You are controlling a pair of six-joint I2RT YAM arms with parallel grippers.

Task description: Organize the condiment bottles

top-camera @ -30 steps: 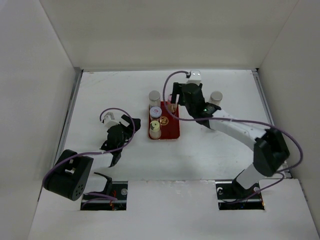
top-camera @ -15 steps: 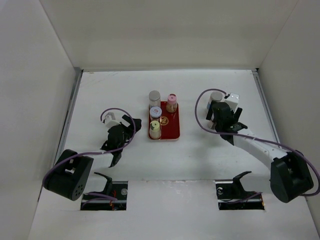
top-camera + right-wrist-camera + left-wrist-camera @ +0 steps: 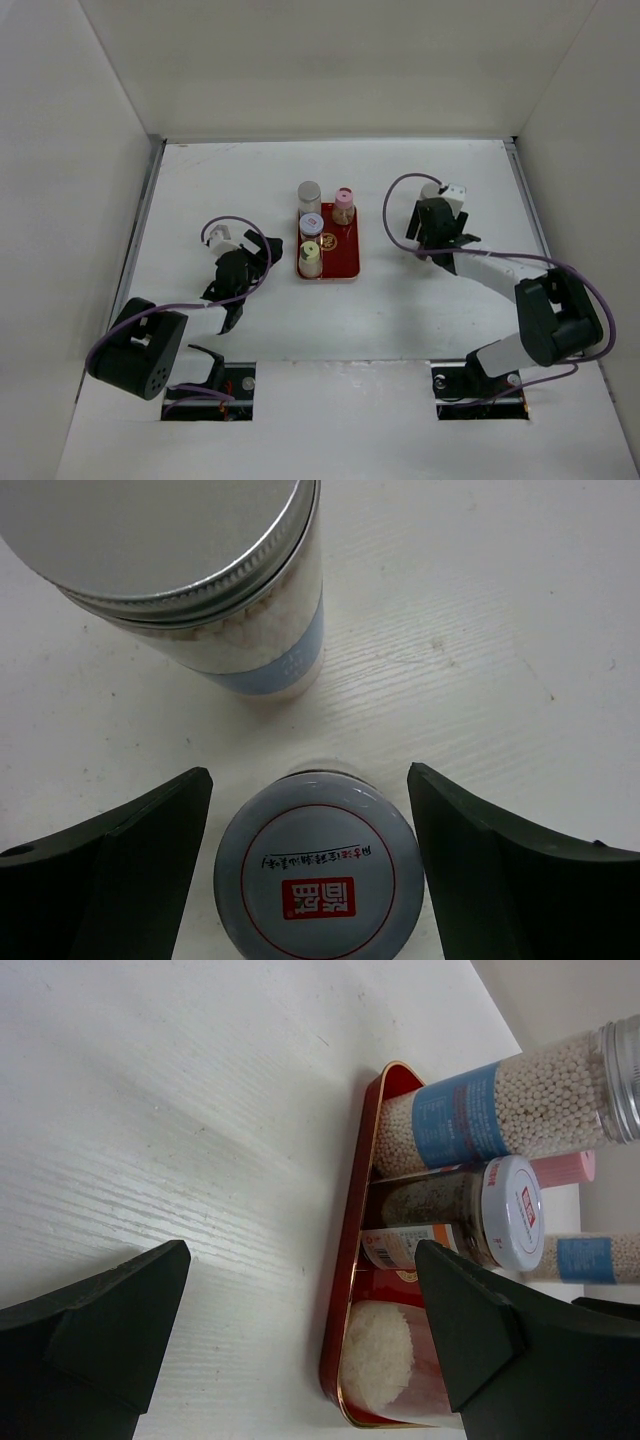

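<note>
The red tray (image 3: 340, 260) holds four condiment bottles: a pink-capped one (image 3: 344, 203), a white-capped one with a red logo (image 3: 312, 224), a cream-capped one (image 3: 311, 256) and a grey-capped one at the tray's far edge. My right gripper (image 3: 428, 213) is open, right of the tray. In the right wrist view its jaws (image 3: 308, 800) stand on either side of a white-capped bottle (image 3: 316, 868) without touching it, and a grey-capped, blue-labelled bottle (image 3: 200, 590) stands just beyond. My left gripper (image 3: 258, 246) is open and empty, left of the tray (image 3: 350, 1290).
White walls close the table on the left, back and right. The left wrist view shows the tray's bottles side-on: a blue-labelled bottle of white pellets (image 3: 500, 1110), a dark-filled one with a white cap (image 3: 470, 1210) and a pale-filled one (image 3: 380, 1355).
My right gripper has left the pink-capped bottle standing on the tray and swung right, over the two bottles there. The left arm has not moved.
</note>
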